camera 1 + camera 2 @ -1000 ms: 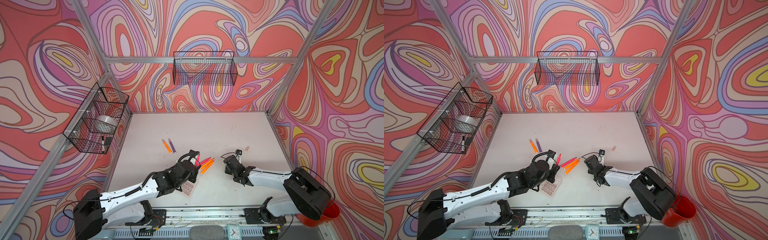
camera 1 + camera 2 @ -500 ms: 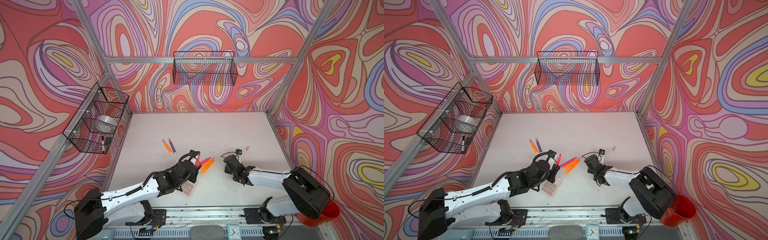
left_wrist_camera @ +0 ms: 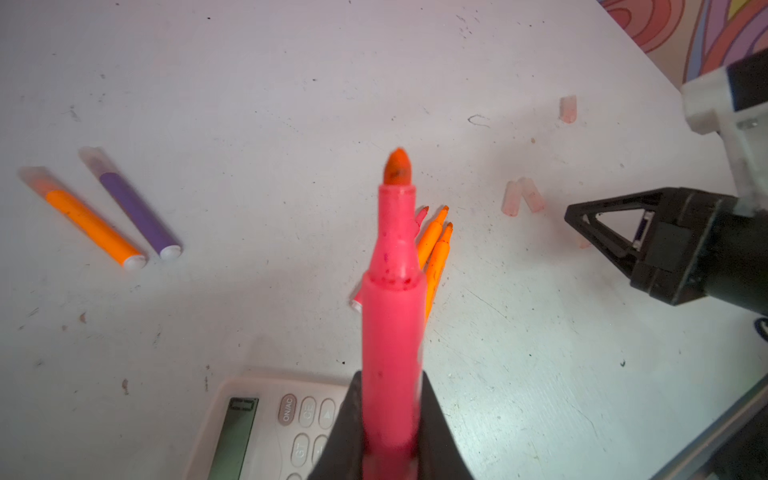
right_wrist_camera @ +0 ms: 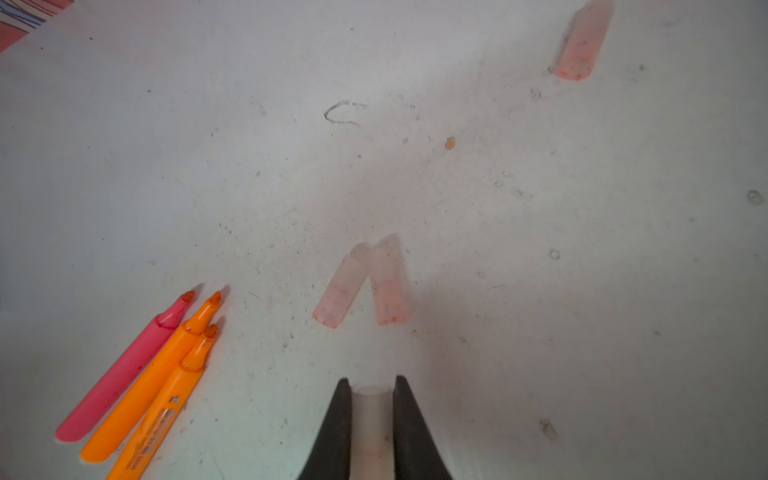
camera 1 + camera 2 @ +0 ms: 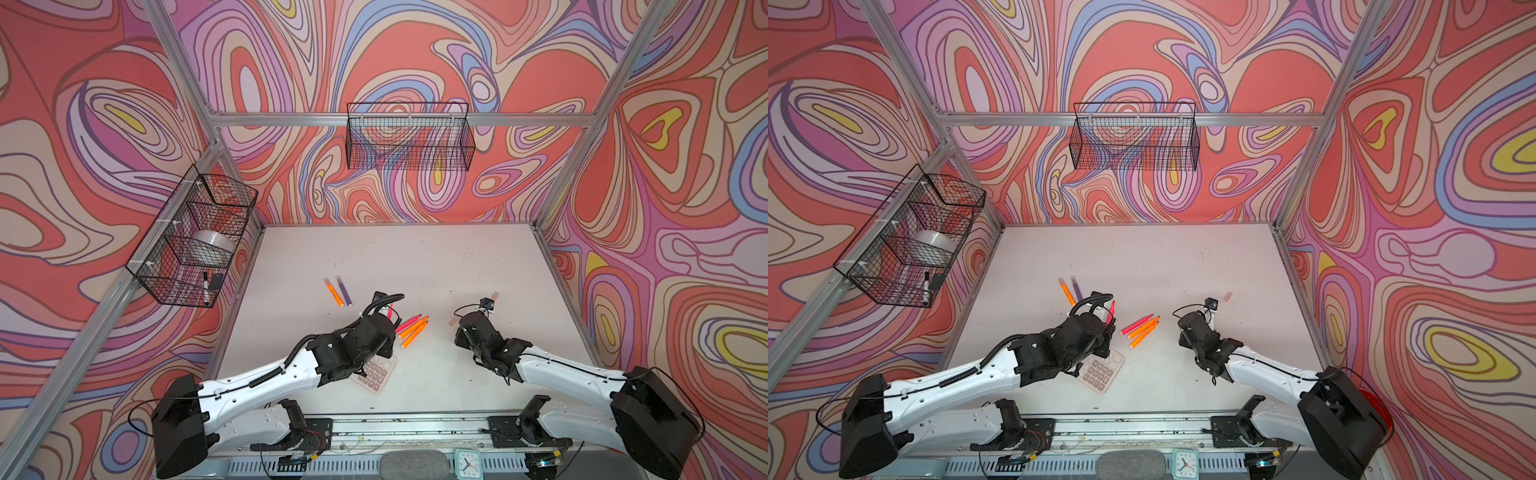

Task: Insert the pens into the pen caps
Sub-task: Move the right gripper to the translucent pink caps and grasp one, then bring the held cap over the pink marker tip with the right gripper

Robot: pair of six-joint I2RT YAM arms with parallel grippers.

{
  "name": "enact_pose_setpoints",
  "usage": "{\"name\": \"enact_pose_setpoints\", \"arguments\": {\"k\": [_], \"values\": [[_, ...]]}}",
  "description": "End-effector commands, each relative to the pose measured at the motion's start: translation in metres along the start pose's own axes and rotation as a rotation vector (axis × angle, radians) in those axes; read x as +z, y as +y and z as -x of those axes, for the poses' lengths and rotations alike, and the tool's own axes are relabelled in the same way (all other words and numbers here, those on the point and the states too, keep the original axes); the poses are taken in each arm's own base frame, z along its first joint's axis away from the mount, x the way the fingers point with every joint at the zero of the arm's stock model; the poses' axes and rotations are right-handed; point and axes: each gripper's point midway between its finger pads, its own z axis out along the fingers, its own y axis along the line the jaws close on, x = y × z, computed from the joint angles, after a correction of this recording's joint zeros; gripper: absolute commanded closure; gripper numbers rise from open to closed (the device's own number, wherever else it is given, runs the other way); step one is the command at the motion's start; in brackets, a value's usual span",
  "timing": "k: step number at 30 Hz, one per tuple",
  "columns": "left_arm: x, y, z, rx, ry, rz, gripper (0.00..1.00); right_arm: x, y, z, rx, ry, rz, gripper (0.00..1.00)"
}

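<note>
Left hand pinches pink pen by its tail, tip free, over the calculator edge. Right hand pinches a cap, well right of the calculator. Risk: off-axis mating cocks the cap or shoves the pen back through the grip. Cap mouth probably faces outward; blurry.
</note>
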Motion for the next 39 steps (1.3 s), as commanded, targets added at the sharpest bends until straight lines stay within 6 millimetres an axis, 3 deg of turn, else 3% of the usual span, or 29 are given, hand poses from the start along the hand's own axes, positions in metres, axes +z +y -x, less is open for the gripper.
{"name": "enact_pose_setpoints", "arguments": {"k": [1,4,8,10,11,13,22,26,32,39], "values": [[-0.017,0.012,0.008,-0.148,-0.038,0.021,1.00,-0.010,0.012,0.007,0.049,-0.017,0.083,0.95],[-0.020,-0.009,0.013,-0.109,-0.091,-0.131,1.00,-0.025,0.040,0.032,0.110,-0.072,0.202,0.95],[-0.005,-0.041,-0.019,-0.066,-0.073,-0.371,1.00,-0.052,0.082,0.073,0.147,-0.145,0.352,0.96],[-0.005,-0.061,-0.034,-0.032,0.003,-0.475,1.00,-0.057,0.089,0.081,0.157,-0.157,0.371,0.96],[-0.001,-0.064,-0.054,-0.007,0.060,-0.511,1.00,-0.058,0.093,0.083,0.162,-0.158,0.385,0.96],[0.001,-0.069,-0.065,0.014,0.089,-0.540,1.00,-0.058,0.098,0.083,0.168,-0.155,0.404,0.96],[0.008,-0.066,-0.058,0.055,0.059,-0.489,1.00,-0.070,0.117,0.088,0.169,-0.168,0.526,0.99],[-0.001,-0.080,-0.037,0.067,0.010,-0.531,1.00,-0.077,0.131,0.089,0.160,-0.167,0.596,1.00],[-0.002,-0.087,-0.027,0.070,-0.006,-0.542,1.00,-0.088,0.146,0.094,0.153,-0.179,0.653,0.98],[0.004,-0.095,-0.023,0.068,-0.008,-0.551,1.00,-0.098,0.167,0.086,0.126,-0.184,0.698,0.97]]}}
